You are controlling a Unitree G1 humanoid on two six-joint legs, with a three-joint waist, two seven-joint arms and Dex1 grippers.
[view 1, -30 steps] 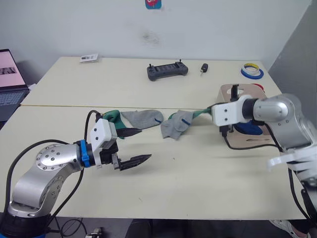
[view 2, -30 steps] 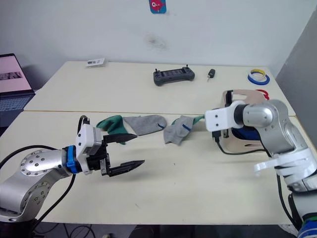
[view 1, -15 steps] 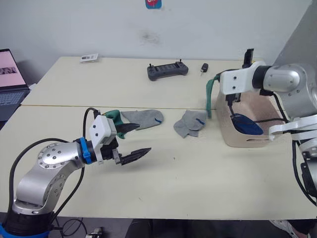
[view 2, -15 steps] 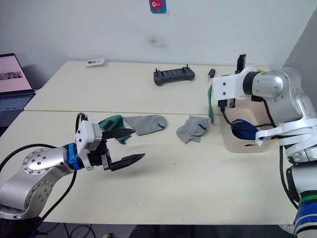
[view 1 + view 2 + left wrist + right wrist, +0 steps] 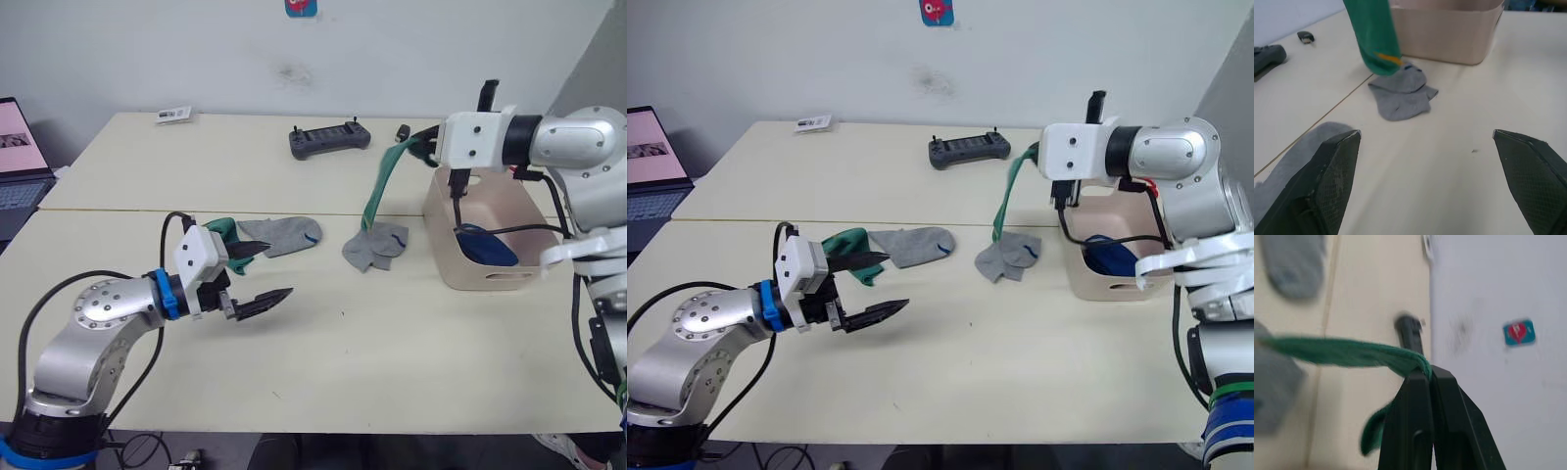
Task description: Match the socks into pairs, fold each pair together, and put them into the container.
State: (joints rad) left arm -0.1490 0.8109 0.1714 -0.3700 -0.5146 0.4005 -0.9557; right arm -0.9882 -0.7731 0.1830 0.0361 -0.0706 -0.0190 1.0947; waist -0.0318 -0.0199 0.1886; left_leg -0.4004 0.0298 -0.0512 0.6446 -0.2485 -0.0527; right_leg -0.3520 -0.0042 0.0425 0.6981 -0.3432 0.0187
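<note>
Socks first: we see our right gripper pinching a teal-green sock high, left of the container, its toe dangling over a crumpled grey sock. Our left gripper, fingers spread wide, hovers near another grey sock and a second green sock.

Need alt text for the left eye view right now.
The right end effector holds a green sock dangling over a grey sock beside the container. The left end effector hovers open near a second grey sock.
</note>
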